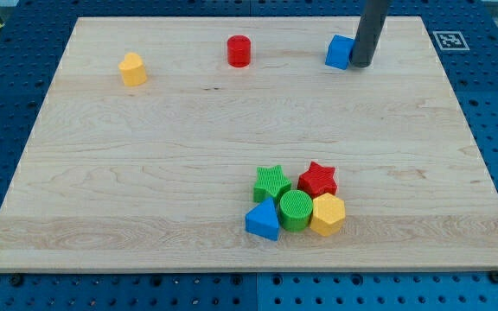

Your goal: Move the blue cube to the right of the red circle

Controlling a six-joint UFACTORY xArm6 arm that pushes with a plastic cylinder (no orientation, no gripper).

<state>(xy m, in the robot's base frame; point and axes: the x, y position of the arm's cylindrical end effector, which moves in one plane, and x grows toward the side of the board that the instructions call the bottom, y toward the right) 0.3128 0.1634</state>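
Note:
The blue cube (339,52) sits near the view's top, right of centre. The red circle (239,51), a short red cylinder, stands to its left at about the same height in the view, roughly a hand's width away. My tip (361,64) is at the lower end of the dark rod that comes down from the view's top edge. It stands right against the blue cube's right side, touching or nearly touching it.
A yellow block (132,69) sits at the upper left. A cluster lies at lower centre: green star (271,182), red star (318,179), blue triangle (263,219), green circle (296,210), yellow hexagon (327,214). The wooden board (145,173) lies on a blue pegboard.

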